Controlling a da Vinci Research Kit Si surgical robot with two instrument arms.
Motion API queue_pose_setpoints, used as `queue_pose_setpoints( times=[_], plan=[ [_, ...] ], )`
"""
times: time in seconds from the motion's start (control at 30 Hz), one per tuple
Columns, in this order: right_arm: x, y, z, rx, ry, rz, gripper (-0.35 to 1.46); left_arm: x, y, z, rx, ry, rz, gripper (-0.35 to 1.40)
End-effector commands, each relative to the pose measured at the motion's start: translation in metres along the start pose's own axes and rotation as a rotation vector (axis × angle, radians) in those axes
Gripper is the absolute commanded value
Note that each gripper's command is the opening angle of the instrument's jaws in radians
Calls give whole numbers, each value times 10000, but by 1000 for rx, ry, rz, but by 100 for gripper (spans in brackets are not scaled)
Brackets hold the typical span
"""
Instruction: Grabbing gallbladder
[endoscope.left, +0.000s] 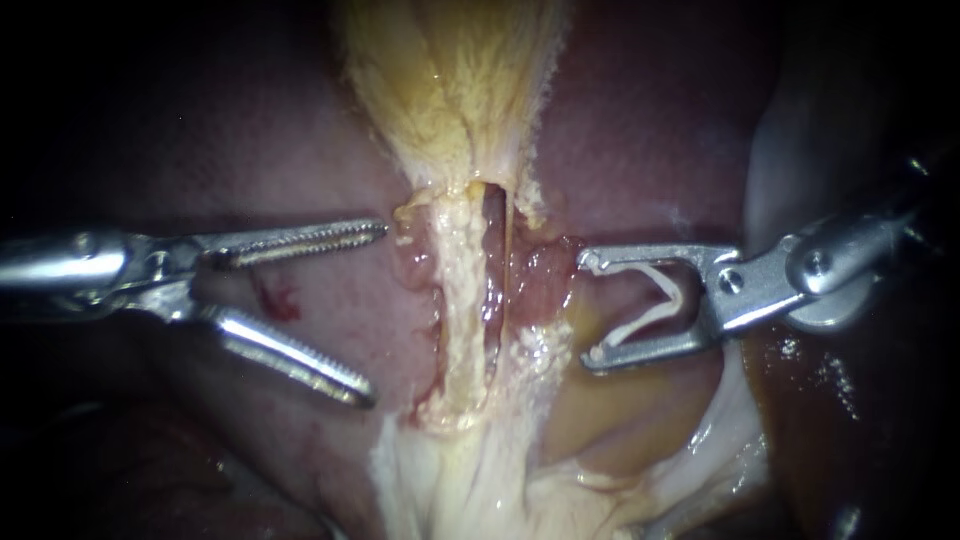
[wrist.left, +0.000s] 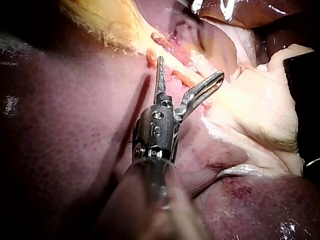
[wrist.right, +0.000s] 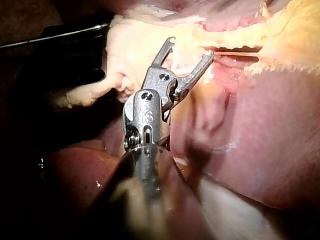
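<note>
Our left instrument (endoscope.left: 375, 312) hangs with its claw spread wide and empty. The right instrument (endoscope.left: 588, 312) carries a white clip (endoscope.left: 675, 297) in its claw. The gallbladder (endoscope.left: 470, 490), we judge, is the yellow sac up beyond the left claw's upper tip. It looks soft, slick and tearable, so we bite a thick fold.

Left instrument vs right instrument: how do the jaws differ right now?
The left instrument has long, slim, toothed jaws; the right instrument has shorter, open-framed ones. The left instrument's jaws gape with nothing between them; the right instrument's hold a white V-shaped clip, one leg against each jaw. Shared: both point at the pale tissue strip between them, and neither grips it.
</note>
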Motion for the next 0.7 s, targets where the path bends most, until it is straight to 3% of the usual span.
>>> queue_pose_setpoints(
  times=[0.03, 0.23, 0.7],
  plan=[
    [0, 0, 0, 0, 0, 0, 50, 0, 0, 0, 0, 0, 0, 98],
    [0, 0, 0, 0, 0, 0, 50, 2, 7, 1, -21, 1, -5, 98],
    [0, 0, 0, 0, 0, 0, 50, 4, 58, 27, -105, 2, -86, 91]
  ],
)
